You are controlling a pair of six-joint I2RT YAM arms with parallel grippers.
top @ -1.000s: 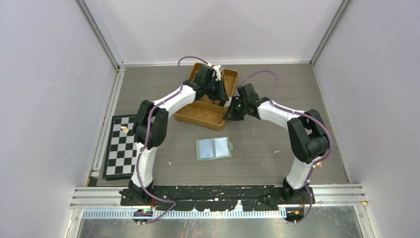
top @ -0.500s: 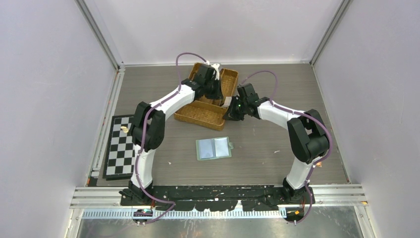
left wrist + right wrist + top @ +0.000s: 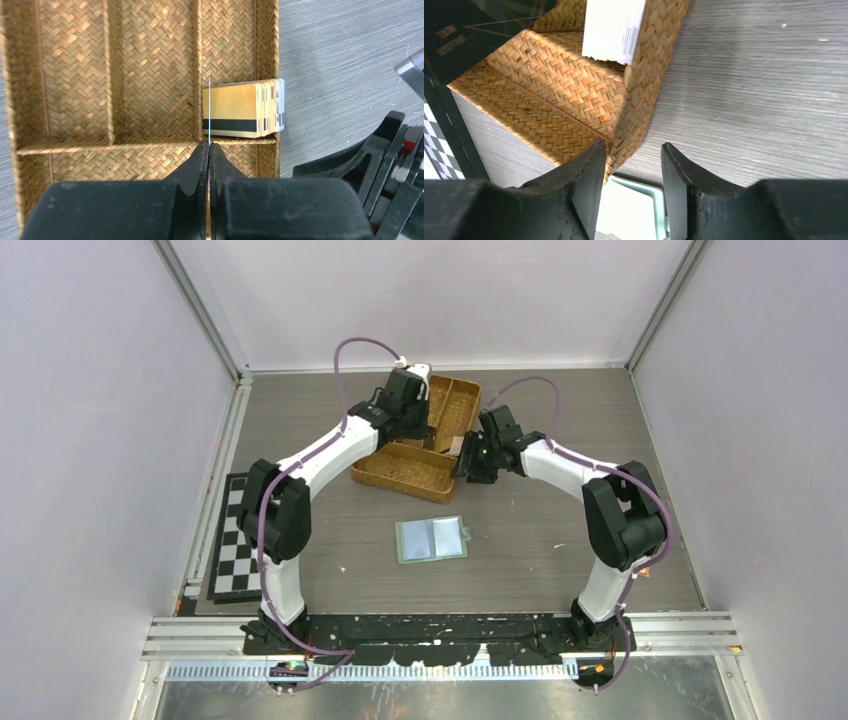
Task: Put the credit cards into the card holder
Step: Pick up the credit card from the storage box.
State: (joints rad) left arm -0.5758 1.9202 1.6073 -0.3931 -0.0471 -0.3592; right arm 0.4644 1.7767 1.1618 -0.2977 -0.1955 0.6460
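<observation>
My left gripper (image 3: 209, 145) is shut on a single thin credit card (image 3: 209, 107), seen edge-on as a fine line above the woven tray. A stack of credit cards (image 3: 243, 107) stands on edge in the tray's right compartment, just right of the held card. In the top view the left gripper (image 3: 412, 418) is over the tray. The sage-green card holder (image 3: 431, 539) lies open on the table in front of the tray. My right gripper (image 3: 633, 150) is open at the tray's near right corner, with the card holder (image 3: 634, 210) showing between its fingers.
The woven brown divided tray (image 3: 405, 472) sits at the table's middle back, and its corner (image 3: 634, 100) is beside my right gripper's left finger. A chessboard (image 3: 236, 545) lies at the left edge. The arms' bases stand along the near edge.
My left arm has swung left and back over the tray, away from the card stack, with the single card in its grip. The right arm has stayed put.
</observation>
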